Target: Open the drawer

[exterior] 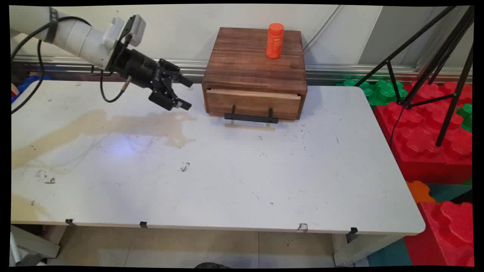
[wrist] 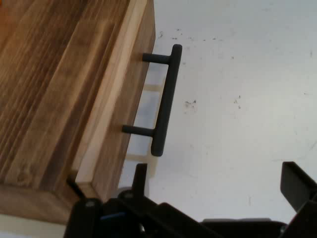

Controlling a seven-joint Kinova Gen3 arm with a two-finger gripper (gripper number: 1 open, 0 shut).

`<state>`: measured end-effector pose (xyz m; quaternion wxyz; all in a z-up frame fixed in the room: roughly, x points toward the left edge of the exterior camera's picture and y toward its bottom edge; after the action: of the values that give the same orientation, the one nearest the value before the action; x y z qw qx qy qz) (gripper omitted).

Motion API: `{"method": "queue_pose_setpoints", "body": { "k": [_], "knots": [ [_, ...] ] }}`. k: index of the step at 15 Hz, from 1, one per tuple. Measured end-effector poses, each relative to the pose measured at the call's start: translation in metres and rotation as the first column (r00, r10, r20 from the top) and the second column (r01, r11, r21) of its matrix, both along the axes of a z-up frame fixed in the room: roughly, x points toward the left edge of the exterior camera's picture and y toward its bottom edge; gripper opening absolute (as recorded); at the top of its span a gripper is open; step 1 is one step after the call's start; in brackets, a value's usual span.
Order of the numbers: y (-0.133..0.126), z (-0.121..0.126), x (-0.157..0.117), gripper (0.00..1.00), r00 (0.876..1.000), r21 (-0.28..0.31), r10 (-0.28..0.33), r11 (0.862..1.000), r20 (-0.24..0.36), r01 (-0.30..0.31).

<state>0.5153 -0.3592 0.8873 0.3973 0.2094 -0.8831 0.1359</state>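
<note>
Main view shows a black two-finger gripper [exterior: 185, 93] hanging above the scuffed, stained white table [exterior: 227, 170], its fingers spread wide and holding nothing. Just to its right stands a dark-grained wooden box [exterior: 254, 64] with one paler drawer [exterior: 252, 102] carrying a slim black bar handle [exterior: 251, 118]. An orange cylindrical bottle [exterior: 275, 40] stands upright on the box top. From the hand view, the handle [wrist: 166, 99] lies ahead, apart from the fingers [wrist: 297, 183], whose tips are in view.
</note>
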Motion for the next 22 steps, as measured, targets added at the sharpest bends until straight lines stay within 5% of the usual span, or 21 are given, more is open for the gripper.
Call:
{"method": "queue_pose_setpoints", "body": {
  "k": [11, 22],
  "knots": [
    [-0.034, -0.015, -0.056, 1.00, 0.998, -0.004, -0.037, 0.999, 0.048, 0.037],
    [-0.080, -0.063, -0.119, 1.00, 0.990, 0.026, -0.053, 0.998, 0.132, 0.050]
  ]
}}
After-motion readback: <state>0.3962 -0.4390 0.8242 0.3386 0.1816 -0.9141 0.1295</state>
